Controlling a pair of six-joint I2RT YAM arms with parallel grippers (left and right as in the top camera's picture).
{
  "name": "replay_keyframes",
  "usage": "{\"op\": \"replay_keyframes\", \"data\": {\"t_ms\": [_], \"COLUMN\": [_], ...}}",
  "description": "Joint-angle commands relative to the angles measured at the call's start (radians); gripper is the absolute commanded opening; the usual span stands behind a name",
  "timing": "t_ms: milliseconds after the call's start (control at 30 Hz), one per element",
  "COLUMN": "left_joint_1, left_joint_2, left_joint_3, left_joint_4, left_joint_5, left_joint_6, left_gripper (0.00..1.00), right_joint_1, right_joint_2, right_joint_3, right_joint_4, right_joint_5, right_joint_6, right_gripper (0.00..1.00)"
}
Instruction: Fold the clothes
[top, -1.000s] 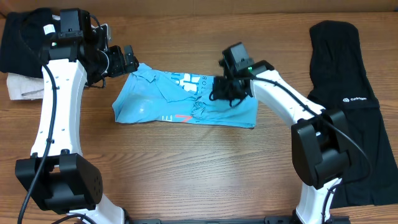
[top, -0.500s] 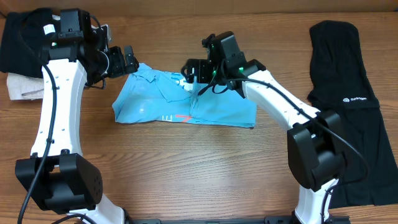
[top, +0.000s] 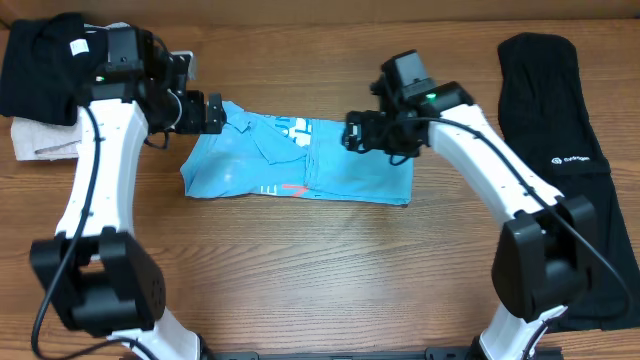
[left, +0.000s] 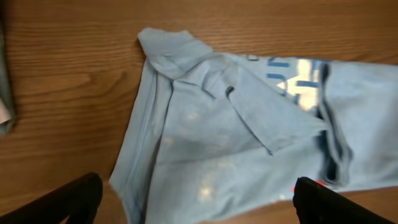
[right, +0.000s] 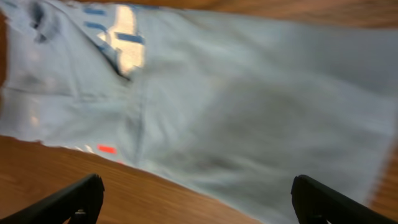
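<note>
The clothes are four pieces. A light blue T-shirt (top: 300, 165) with white and red lettering lies folded into a wide strip at the table's middle. A long black garment (top: 560, 150) with a small white logo lies flat at the far right. My left gripper (top: 215, 113) hangs open over the shirt's upper left corner. In the left wrist view the T-shirt (left: 236, 124) fills the space ahead of the left gripper (left: 199, 205). My right gripper (top: 355, 133) is open above the shirt's right half, holding nothing. In the right wrist view the T-shirt (right: 236, 106) lies beyond the right gripper (right: 198, 202).
A dark bundled cloth (top: 40, 65) sits at the back left corner, with a pale cloth (top: 40, 140) just in front of it. Bare wooden table (top: 320, 260) stretches in front of the shirt.
My right gripper opened, let go of the shirt and drew back to the right after swinging left. The left gripper edged slightly lower and stayed open.
</note>
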Motion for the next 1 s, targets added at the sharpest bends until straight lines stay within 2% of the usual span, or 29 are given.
{"op": "replay_keyframes", "data": {"t_ms": [0,200,467,567,633,967], "left_joint_1": [0.003,0.021,0.061,0.077,0.077,0.076], "left_joint_2": [0.099,0.222,0.288,0.307,0.330,0.353], "left_joint_3": [-0.039,-0.039,-0.039,-0.039,-0.040,-0.040], "left_joint_4": [0.041,0.110,0.174,0.191,0.185,0.093], "left_joint_5": [-0.016,-0.051,-0.157,-0.135,-0.108,-0.014], "left_joint_6": [0.059,0.111,0.154,0.151,0.151,0.152], "left_gripper": [1.00,1.00,1.00,0.99,0.94,0.86], "right_joint_1": [-0.013,-0.013,-0.013,-0.013,-0.013,-0.013], "right_joint_2": [-0.026,-0.026,-0.026,-0.026,-0.026,-0.026], "right_joint_3": [0.019,0.019,0.019,0.019,0.019,0.019], "right_joint_4": [-0.032,-0.061,-0.074,-0.080,-0.080,-0.076], "right_joint_5": [0.040,0.048,0.073,0.100,0.100,0.127], "right_joint_6": [-0.084,-0.084,-0.084,-0.083,-0.083,-0.084], "right_gripper": [1.00,1.00,1.00,1.00,1.00,1.00]}}
